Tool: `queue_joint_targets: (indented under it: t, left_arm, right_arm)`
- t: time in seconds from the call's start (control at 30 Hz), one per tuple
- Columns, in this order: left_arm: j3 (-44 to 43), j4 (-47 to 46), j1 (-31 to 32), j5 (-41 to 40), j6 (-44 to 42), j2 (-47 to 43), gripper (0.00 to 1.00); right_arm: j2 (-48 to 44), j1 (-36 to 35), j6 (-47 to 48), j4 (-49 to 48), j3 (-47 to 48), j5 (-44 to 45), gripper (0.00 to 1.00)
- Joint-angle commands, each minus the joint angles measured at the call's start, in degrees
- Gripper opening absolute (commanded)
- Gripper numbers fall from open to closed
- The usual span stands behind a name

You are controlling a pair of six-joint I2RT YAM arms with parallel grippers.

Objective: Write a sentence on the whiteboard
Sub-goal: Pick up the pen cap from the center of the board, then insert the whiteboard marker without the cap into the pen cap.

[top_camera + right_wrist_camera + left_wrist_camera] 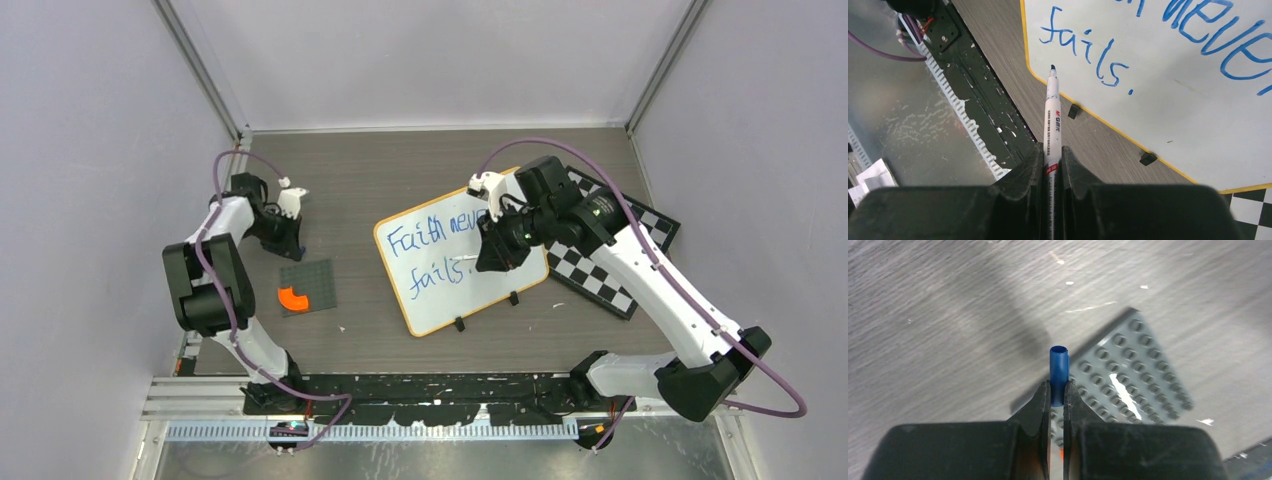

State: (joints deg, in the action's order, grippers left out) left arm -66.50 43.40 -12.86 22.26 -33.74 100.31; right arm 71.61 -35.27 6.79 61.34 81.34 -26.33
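The whiteboard (440, 300), white with a yellow frame and black clip feet, lies tilted in the middle of the table. It reads "Faith never fails." in blue (1088, 50). My right gripper (1052, 150) is shut on a white marker (1052, 110), whose uncapped tip hangs over the whiteboard's (1188, 115) face. From above, that right gripper (495, 252) hovers over the board's right part. My left gripper (1057, 390) is shut on a blue marker cap (1059, 365), held above the table at the left gripper's place (288, 240) left of the board.
A grey studded baseplate (308, 286) with an orange piece (293, 298) on it lies just below the left gripper. A black-and-white checkered board (610, 270) sits under the whiteboard's right corner. Walls enclose the table on three sides.
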Motion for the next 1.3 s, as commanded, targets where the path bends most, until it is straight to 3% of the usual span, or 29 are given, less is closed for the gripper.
queue_joint_targets:
  t: [0.0, 0.3, 0.43, 0.63, 0.77, 1.0, 1.27]
  left_arm:
    - [-6.9, 7.7, 0.0, 8.8, 6.2, -10.2, 0.00]
    - [-23.5, 17.3, 6.4, 17.5, 13.7, -22.9, 0.00]
    - [-29.8, 21.9, 17.8, 18.3, 10.8, -25.9, 0.00]
    - [-27.8, 23.6, 35.5, 17.2, 8.3, -28.4, 0.00]
    - [-25.9, 24.4, 43.8, 14.5, 5.2, -27.8, 0.00]
    - [-25.9, 24.4, 50.5, 10.1, 3.7, -23.5, 0.00]
    - [-26.7, 23.2, 52.9, 9.4, 4.0, -22.3, 0.00]
  right_arm:
    - [-0.1, 2.8, -3.3, -1.9, 3.0, -2.9, 0.00]
    - [-0.4, 8.3, -9.0, -6.3, 1.1, -9.5, 0.00]
    - [0.2, 10.4, -11.3, -8.2, 0.6, -13.3, 0.00]
    - [1.1, 12.8, -15.8, -11.8, 1.0, -20.4, 0.00]
    - [1.0, 12.9, -17.8, -13.6, 0.3, -23.2, 0.00]
    - [1.1, 11.6, -22.4, -17.2, -3.1, -26.9, 0.00]
    - [1.9, 8.2, -23.2, -17.3, -2.8, -29.0, 0.00]
